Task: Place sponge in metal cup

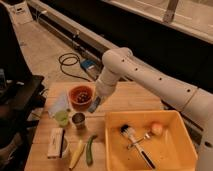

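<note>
Now the claw point(94, 107) grips the sponge point(95, 104) just beside the metal cup point(78, 120).

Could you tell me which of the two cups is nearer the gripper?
The short shiny metal cup, just below-left of the gripper by the orange bowl; the translucent green cup stands farther left in the view.

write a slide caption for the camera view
Robot gripper holding a flat blue-teal sponge beside the round orange bowl, close to the short shiny steel cup.
</note>
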